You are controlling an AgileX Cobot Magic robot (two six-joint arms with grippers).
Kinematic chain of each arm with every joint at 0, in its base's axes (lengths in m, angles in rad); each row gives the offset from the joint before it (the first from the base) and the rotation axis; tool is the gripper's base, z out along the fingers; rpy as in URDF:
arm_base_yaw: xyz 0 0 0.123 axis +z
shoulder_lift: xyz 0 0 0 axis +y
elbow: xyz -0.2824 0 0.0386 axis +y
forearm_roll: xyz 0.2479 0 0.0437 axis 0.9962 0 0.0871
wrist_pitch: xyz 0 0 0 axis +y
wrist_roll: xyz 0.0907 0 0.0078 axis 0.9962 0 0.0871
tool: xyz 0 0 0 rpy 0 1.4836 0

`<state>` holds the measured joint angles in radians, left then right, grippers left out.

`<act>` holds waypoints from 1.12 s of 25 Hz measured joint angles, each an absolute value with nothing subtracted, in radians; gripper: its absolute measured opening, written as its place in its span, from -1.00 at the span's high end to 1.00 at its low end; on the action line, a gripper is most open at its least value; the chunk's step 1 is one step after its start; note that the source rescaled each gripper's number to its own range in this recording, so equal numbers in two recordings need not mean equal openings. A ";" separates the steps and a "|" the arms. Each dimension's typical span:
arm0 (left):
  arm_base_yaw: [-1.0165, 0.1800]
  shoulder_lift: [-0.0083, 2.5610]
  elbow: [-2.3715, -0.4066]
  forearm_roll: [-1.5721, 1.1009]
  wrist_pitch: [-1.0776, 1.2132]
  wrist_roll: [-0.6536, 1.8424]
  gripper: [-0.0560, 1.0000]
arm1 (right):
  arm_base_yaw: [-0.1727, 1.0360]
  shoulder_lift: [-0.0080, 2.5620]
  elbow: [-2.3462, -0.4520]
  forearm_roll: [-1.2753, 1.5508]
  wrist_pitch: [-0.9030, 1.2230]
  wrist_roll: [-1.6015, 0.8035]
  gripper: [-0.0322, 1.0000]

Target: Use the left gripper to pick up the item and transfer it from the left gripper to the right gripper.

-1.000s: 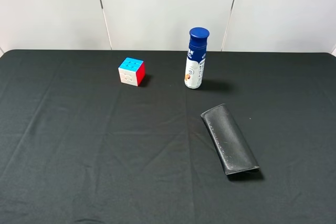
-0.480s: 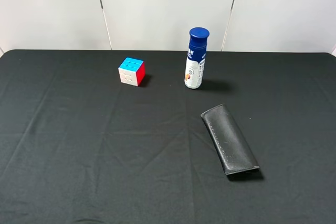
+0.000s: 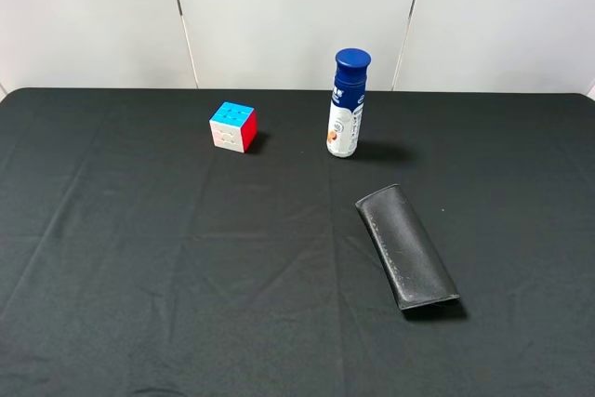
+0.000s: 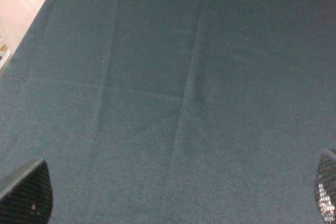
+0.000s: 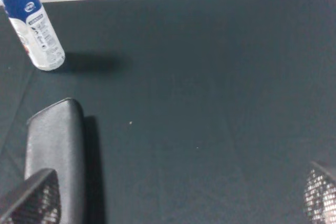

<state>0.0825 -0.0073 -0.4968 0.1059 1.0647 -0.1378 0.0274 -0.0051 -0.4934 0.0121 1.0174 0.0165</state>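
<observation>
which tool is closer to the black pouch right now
Right. The right tool is well short of the black pouch, one fingertip overlapping it in view; the left tool sees only bare cloth.

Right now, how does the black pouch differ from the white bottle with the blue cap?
The black pouch lies flat; the white bottle stands upright. The pouch is matte black all over; the bottle is white with a blue cap and printed label. The pouch sits nearer the camera. Both rest on the black cloth, untouched.

A black cloth, faintly creased, covers the table (image 3: pixel 139 276); behind the table stand plain white wall panels (image 3: pixel 288 16) with thin seams.
</observation>
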 joint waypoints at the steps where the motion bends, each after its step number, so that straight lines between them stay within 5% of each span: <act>1: 0.083 -0.007 -0.497 0.106 1.065 -0.138 -1.00 | 0.014 -0.005 -0.493 0.013 1.017 0.017 -1.00; 28: 0.086 -0.007 -0.497 0.106 1.065 -0.138 -1.00 | -0.061 -0.005 -0.493 0.015 1.017 0.017 -1.00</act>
